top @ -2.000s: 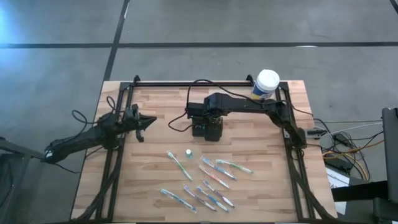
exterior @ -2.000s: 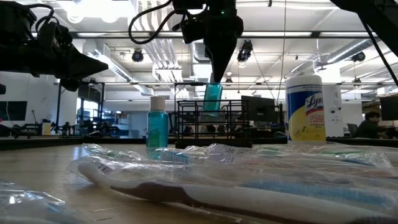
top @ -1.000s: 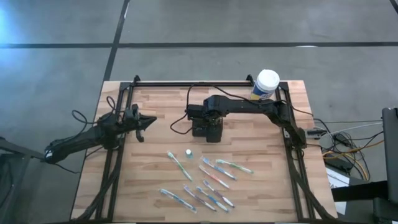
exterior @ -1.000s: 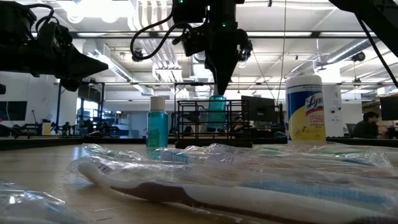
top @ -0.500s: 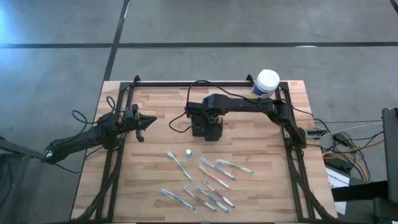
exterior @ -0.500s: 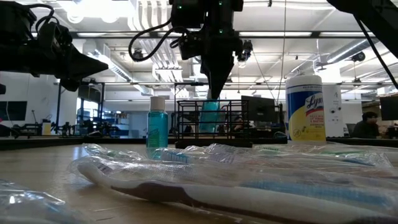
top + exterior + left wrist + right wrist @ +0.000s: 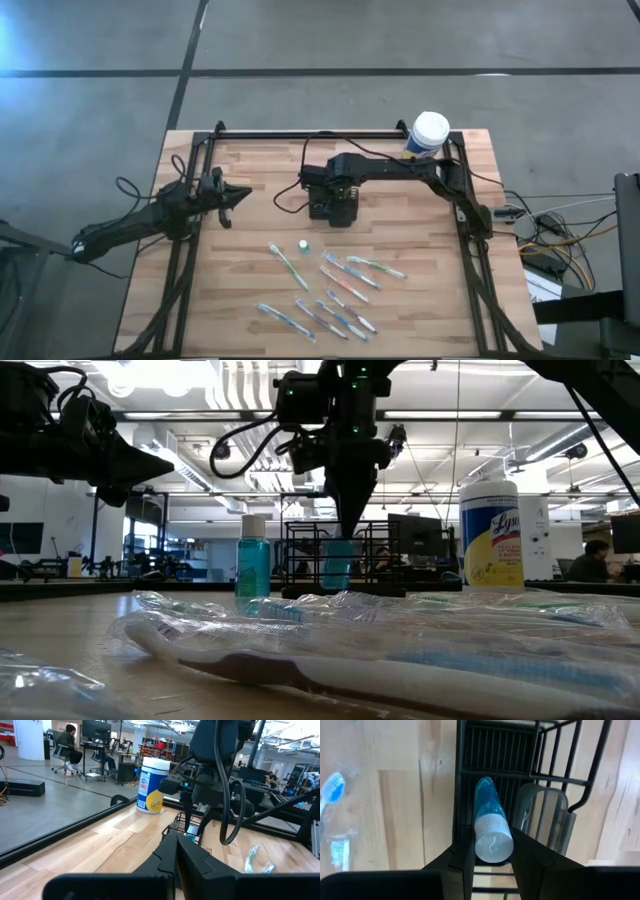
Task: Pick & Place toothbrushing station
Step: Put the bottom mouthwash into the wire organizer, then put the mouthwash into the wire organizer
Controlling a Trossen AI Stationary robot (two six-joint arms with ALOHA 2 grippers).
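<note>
The black wire-mesh caddy (image 7: 341, 213) stands on the table's middle, toward the far side; it also shows in the low view (image 7: 300, 556) and the right wrist view (image 7: 496, 746). My right gripper (image 7: 348, 530) is above it, shut on a teal bottle with a white cap (image 7: 336, 564) that reaches down inside the caddy. My left gripper (image 7: 242, 195) hangs shut and empty over the table's left side, its fingers (image 7: 176, 851) closed together. My right gripper pinches the bottle's white cap end (image 7: 493, 845) between its two fingers. The fingers come from above, pointing down. The bottle stands upright below them, its teal body (image 7: 487, 802) down in a caddy compartment. Whether its bottom rests on the caddy floor I cannot tell.
A second teal bottle (image 7: 253, 565) stands upright near the caddy, toward the near side (image 7: 303, 244). Several wrapped toothbrushes (image 7: 340, 290) lie on the near half of the table. A white-lidded, yellow-labelled canister (image 7: 429, 134) stands at the far right corner.
My right gripper has gone down with the teal bottle. The bottle stood mostly above the caddy's rim before and now sits low inside the caddy, still upright.
</note>
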